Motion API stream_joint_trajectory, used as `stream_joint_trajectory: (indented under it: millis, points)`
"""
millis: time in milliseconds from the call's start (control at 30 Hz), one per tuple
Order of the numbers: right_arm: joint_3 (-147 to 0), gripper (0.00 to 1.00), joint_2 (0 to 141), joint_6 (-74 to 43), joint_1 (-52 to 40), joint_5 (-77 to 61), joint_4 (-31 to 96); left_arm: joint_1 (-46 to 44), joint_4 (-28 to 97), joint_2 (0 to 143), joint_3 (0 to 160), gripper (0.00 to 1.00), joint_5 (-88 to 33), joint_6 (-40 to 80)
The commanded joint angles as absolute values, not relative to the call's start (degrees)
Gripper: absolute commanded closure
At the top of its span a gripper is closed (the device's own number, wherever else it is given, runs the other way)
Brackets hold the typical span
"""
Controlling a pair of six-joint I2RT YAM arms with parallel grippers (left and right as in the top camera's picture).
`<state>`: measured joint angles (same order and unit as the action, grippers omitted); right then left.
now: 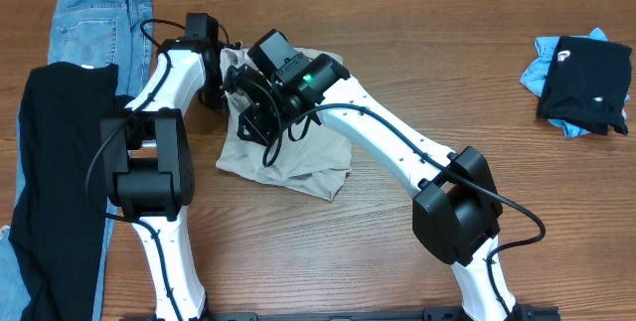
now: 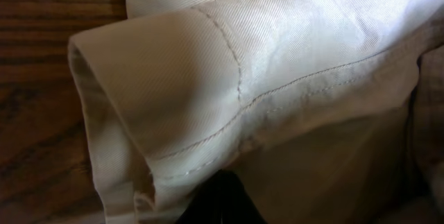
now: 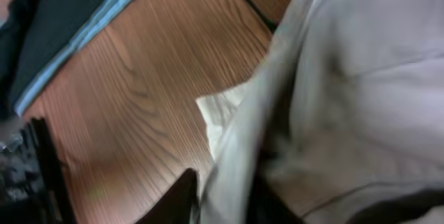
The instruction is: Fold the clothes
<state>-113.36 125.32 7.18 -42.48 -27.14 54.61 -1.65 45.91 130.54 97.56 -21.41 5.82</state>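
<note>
Khaki trousers (image 1: 298,157) lie bunched just left of the worktop's middle, nearer the far edge than the near one. The lower part is spread flat; the upper part is gathered up under both wrists.

Left gripper (image 1: 213,95): at the trousers' far-left corner. The wrist view is filled with a folded, stitched hem (image 2: 208,106), and only one dark finger (image 2: 220,202) shows at the bottom edge. It is clenched.

Right gripper (image 1: 250,122): over the upper left of the trousers. In the blurred wrist view a strip of fabric (image 3: 229,141) runs down between two dark fingers (image 3: 182,197), and it is opening to let go of the trousers.

Edges and room:
- Left edge is crowded. Blue jeans (image 1: 99,18) lie at the far-left corner, and a black garment (image 1: 60,172) laid over them runs down to the near-left corner. The left arm stands just beside it.
- Bare wooden worktop (image 1: 427,63) stretches from the trousers towards the right.
- Black-and-blue pile (image 1: 581,87) sits at the right edge, far side, well apart from the arms.

Hard to make out:
- Arms cover the trousers' upper part in the overhead view.
- The near edge is cut off by the frame.
- The right wrist view is smeared, with dark and blue cloth in its upper-left corner.
</note>
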Motion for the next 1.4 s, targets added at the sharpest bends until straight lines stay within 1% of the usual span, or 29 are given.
stream_joint_trajectory:
  millis: [0, 33, 67, 100, 200, 267, 367, 400, 500, 667, 700, 733, 767, 900, 933, 1000, 1033, 1133, 1167, 1200, 1367]
  points:
    - [-114.8, 0.6, 124.3, 7.8, -43.0, -29.2, 54.2, -3.0, 47.4, 135.7, 96.0, 0.95, -17.3, 6.4]
    - [-114.8, 0.53, 124.3, 7.8, -43.0, -29.2, 54.3, -3.0, 47.4, 135.7, 96.0, 0.95, -17.1, 6.4]
    - [-114.8, 0.51, 124.1, 8.0, -42.8, -28.9, 54.2, -3.0, 47.4, 135.7, 96.0, 0.95, -16.9, 6.4]
    - [-114.9, 0.49, 123.9, 8.0, -42.6, -28.1, 54.2, -3.0, 47.5, 135.7, 96.0, 0.95, -16.3, 6.4]
    - [-115.3, 0.48, 122.5, 7.7, -41.4, -25.5, 54.5, -2.9, 48.2, 135.6, 96.2, 0.96, -13.1, 6.4]
    - [-115.7, 0.48, 120.8, 5.0, -40.1, -21.2, 54.3, -2.7, 48.9, 135.6, 96.7, 0.95, -11.3, 6.4]
    - [-115.7, 0.5, 119.1, -2.7, -37.6, -8.6, 55.8, -2.0, 50.2, 135.6, 98.3, 0.94, -10.1, 6.4]
    - [-115.7, 0.5, 119.1, -3.6, -36.9, -6.7, 56.7, -1.9, 50.6, 135.6, 98.6, 0.94, -10.1, 6.4]
    - [-114.4, 0.51, 120.0, -3.7, -34.2, -6.0, 58.0, -1.8, 51.1, 135.6, 99.3, 0.94, -10.1, 6.4]
    - [-110.0, 0.55, 121.6, -4.8, -31.7, -7.1, 56.7, -1.8, 51.2, 135.6, 99.3, 0.92, -10.0, 6.4]
    - [-107.9, 0.55, 122.2, -4.7, -31.4, -8.6, 55.5, -1.8, 51.2, 135.5, 99.3, 0.87, -9.6, 6.4]
    - [-107.0, 0.55, 122.5, -4.7, -31.4, -9.2, 54.8, -1.8, 51.2, 135.2, 99.3, 0.84, -8.4, 6.8]
    - [-106.1, 0.56, 122.8, -4.7, -31.4, -9.3, 54.3, -1.8, 51.2, 134.9, 99.3, 0.78, -6.4, 7.9]
    - [-103.3, 0.56, 124.2, -4.5, -31.6, -9.8, 52.6, -1.8, 52.4, 132.3, 99.7, 0.66, 3.7, 12.0]
    - [-102.7, 0.56, 124.4, -4.5, -31.7, -10.1, 52.0, -1.8, 52.6, 131.5, 99.9, 0.59, 5.1, 12.1]
    - [-101.3, 0.56, 124.9, -4.6, -31.8, -10.3, 50.6, -1.8, 52.8, 129.4, 100.4, 0.22, 7.6, 12.5]
    - [-100.7, 0.56, 125.1, -4.6, -31.8, -10.6, 50.0, -1.8, 52.9, 128.5, 100.6, 0.14, 8.6, 12.9]
    - [-99.5, 0.56, 125.3, -4.6, -31.8, -11.7, 48.8, -1.8, 52.7, 125.2, 101.3, 0.12, 10.6, 13.0]
    - [-99.2, 0.57, 125.3, -4.6, -31.8, -11.8, 48.7, -1.8, 52.6, 124.0, 101.5, 0.02, 11.1, 12.9]
    - [-99.0, 0.56, 125.3, -4.6, -31.8, -11.9, 48.5, -1.8, 52.4, 122.8, 101.6, 0.0, 11.1, 12.9]
    - [-98.9, 0.56, 125.3, -4.6, -31.8, -12.1, 48.4, -1.4, 52.5, 118.8, 101.9, 0.0, 14.1, 13.0]
